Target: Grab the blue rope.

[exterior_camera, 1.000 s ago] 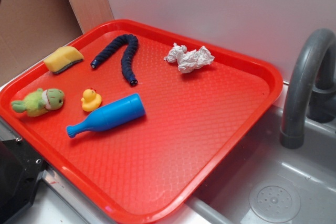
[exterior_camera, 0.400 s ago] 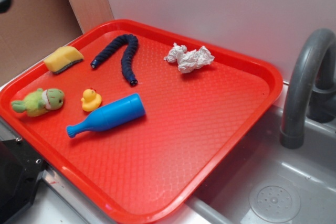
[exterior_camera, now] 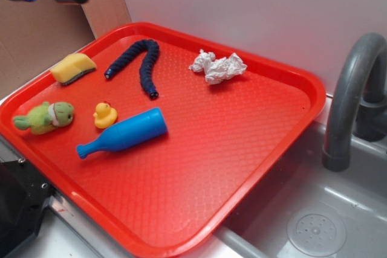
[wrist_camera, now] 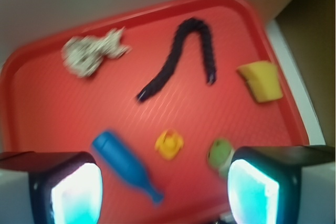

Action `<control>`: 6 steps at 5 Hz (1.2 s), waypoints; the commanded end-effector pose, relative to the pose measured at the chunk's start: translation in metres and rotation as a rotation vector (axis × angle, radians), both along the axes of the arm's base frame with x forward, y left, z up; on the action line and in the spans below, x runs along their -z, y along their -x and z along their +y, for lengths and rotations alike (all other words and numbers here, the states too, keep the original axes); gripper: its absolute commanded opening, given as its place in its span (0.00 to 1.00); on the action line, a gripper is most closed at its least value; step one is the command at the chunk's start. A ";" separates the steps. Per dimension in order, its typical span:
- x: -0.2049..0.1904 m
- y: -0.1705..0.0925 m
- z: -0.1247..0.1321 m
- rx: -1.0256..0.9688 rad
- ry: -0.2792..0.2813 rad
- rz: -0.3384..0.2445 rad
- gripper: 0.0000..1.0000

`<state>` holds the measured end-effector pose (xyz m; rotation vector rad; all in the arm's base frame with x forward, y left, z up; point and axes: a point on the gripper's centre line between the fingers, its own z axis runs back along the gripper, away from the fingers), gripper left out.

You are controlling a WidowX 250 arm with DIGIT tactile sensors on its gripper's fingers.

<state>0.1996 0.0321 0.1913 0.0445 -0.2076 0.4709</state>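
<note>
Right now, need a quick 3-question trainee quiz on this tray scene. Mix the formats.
1. True or false: the claw is shut on the blue rope.
2. Which lies nearest the rubber duck? A) crumpled paper B) blue bottle C) faucet
3. Fill in: the rope is bent in an arch on the red ____.

Key: 1 false, the claw is open and high above the tray; 2 B; 3 tray.

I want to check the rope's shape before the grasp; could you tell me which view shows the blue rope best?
The exterior view: the blue rope lies sharp and unobstructed, its bumpy braid and arch clear. The wrist view shows the whole arch too, but motion-blurred.
</note>
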 end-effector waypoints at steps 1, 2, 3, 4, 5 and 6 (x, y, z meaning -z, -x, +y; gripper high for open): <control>0.034 -0.037 0.032 -0.157 -0.075 -0.131 1.00; 0.060 -0.050 0.039 -0.194 -0.076 -0.129 1.00; 0.082 -0.068 0.040 -0.212 -0.072 -0.155 1.00; 0.102 -0.080 0.042 -0.211 -0.057 -0.163 1.00; 0.128 -0.084 0.044 -0.197 -0.025 -0.111 1.00; 0.142 -0.080 0.044 -0.173 0.011 -0.067 1.00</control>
